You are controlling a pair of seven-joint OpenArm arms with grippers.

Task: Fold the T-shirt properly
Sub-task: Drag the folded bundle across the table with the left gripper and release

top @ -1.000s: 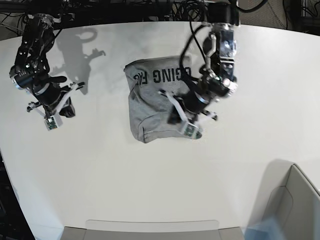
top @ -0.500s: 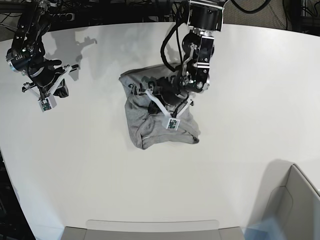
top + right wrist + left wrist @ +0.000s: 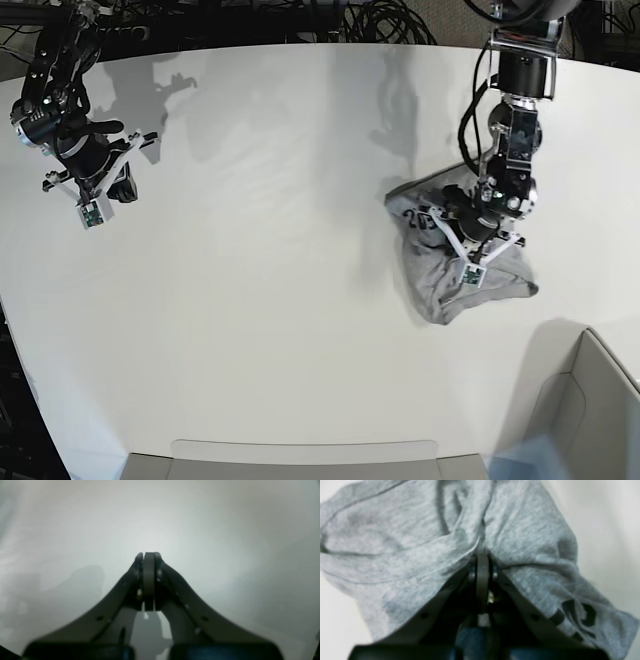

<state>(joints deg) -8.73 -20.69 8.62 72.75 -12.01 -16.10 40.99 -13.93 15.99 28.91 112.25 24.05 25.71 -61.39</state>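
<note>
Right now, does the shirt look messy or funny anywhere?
Yes. The grey T-shirt is folded into a packet on the white table, but wrinkled. The left gripper presses on it, shut, and the dark lettering is creased.

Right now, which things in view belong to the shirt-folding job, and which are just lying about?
In the job:
- T-shirt, folded up
- left gripper, shut, pressing on the shirt
- right gripper, shut, holding nothing
- table

Lying about:
- grey bin, at the table's corner
- cables, behind the table

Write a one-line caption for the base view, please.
Left gripper presses on the folded T-shirt; right gripper is shut, empty.
</note>
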